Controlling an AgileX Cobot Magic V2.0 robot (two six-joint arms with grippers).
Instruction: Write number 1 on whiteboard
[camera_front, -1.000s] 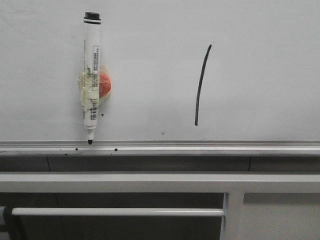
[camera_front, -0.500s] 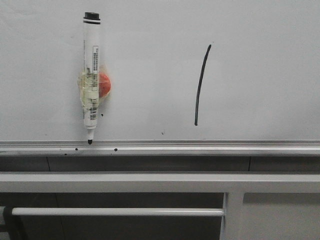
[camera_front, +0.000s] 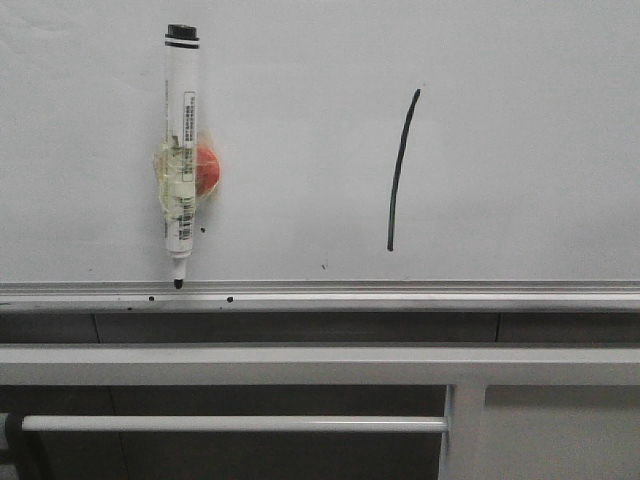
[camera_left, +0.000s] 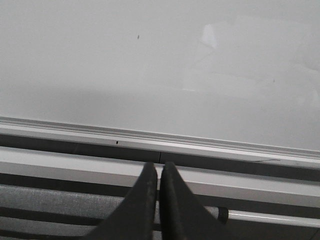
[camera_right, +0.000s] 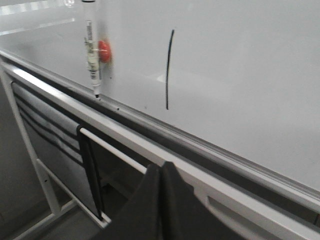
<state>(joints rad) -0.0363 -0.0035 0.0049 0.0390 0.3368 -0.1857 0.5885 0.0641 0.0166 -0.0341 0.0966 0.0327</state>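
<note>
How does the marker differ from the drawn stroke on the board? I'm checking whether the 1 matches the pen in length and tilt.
The marker is a thick white-barrelled object fixed by a red magnet and tape; the number 1 is a thin black line. The marker stands straight with its tip at the rail; the number 1 leans and curves slightly, ending higher on the whiteboard. The marker looks somewhat longer. Both run near vertical.

There is one whiteboard (camera_front: 520, 120) carrying one black stroke (camera_front: 401, 170), the number 1. One marker (camera_front: 180, 150) hangs on it beside one red magnet (camera_front: 207, 170). Two grippers show, one left (camera_left: 159, 175) and one right (camera_right: 161, 175).
</note>
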